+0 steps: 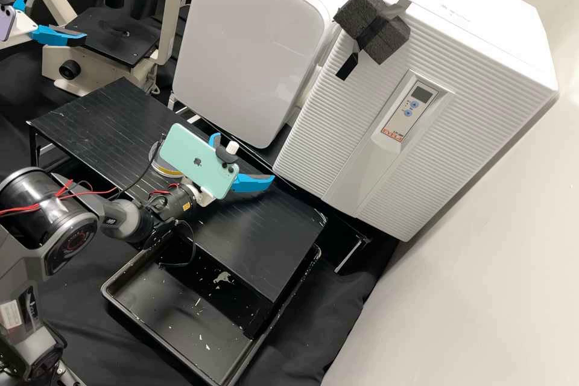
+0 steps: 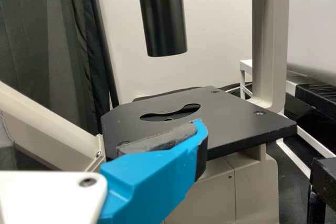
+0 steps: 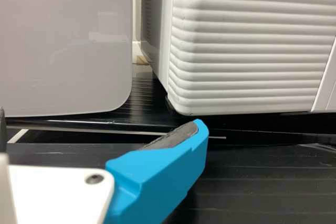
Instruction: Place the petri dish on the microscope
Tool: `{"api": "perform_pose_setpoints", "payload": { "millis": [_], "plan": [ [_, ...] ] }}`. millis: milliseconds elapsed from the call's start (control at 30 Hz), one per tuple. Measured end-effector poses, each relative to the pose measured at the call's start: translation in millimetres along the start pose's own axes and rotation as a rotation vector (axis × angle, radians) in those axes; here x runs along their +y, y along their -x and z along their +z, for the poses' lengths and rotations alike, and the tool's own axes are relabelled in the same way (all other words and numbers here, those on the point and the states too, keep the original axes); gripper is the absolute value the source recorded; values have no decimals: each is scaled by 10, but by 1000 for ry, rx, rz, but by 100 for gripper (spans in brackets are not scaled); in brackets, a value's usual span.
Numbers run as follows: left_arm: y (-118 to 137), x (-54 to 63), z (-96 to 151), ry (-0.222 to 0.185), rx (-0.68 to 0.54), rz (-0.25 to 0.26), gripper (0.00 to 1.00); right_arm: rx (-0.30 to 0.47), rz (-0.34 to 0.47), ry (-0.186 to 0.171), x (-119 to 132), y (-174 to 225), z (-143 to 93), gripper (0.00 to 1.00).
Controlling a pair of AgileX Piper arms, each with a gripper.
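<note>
A ribbed white cabinet (image 1: 482, 72) stands beyond the far edge of the black stand (image 1: 259, 241), with a grey-fronted box (image 1: 247, 48) beside it. The microscope (image 1: 175, 12) is past the stand's left end, its dark stage (image 1: 129, 48) under the black tube (image 2: 165, 19). A black tray (image 1: 157, 313) sits low at the stand's near edge (flecked with pale bits). The left gripper (image 1: 61, 15) is close to the stage, fingers spread wide. The right gripper (image 1: 244, 157) is over the stand, its fingers also wide apart (a pale green phone (image 1: 193, 160) is mounted on it). Smallest, the petri dish (image 1: 164, 167) lies on the stand, between its long edges and nearer the microscope end (partly hidden by the phone).
</note>
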Motion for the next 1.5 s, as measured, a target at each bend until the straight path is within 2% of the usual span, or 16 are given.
{"api": "perform_pose_setpoints", "payload": {
  "millis": [333, 500, 533, 700, 833, 967, 1033, 1133, 1233, 1300, 1400, 1500],
  "plan": [
    [0, 0, 0, 0, 0, 0, 100, 0, 0, 0, 0, 0, 0, 100],
    [44, 11, 120, -4, -46, 1, 100, 0, 0, 0, 0, 0, 0, 100],
    [80, 21, 210, 4, -85, 2, 100, 0, 0, 0, 0, 0, 0, 100],
    [307, 117, 636, -4, -293, 23, 100, 0, 0, 0, 0, 0, 0, 100],
    [497, 210, 973, -16, -469, 63, 100, 0, 0, 0, 0, 0, 0, 100],
    [630, 232, 1257, -28, -615, 84, 100, 0, 0, 0, 0, 0, 0, 100],
    [655, 211, 1414, -34, -679, 76, 100, 0, 0, 0, 0, 0, 0, 100],
    [622, 148, 1605, -23, -746, 44, 100, 0, 0, 0, 0, 0, 0, 100],
    [561, 39, 1771, -27, -786, -25, 100, 0, 0, 0, 0, 0, 0, 100],
    [506, -79, 1901, -42, -805, -100, 100, 0, 0, 0, 0, 0, 0, 100],
    [455, -193, 2022, -49, -818, -177, 100, 0, 0, 0, 0, 0, 0, 100],
    [422, -259, 2113, -51, -830, -228, 100, 0, 0, 0, 0, 0, 0, 100]
  ]
}}
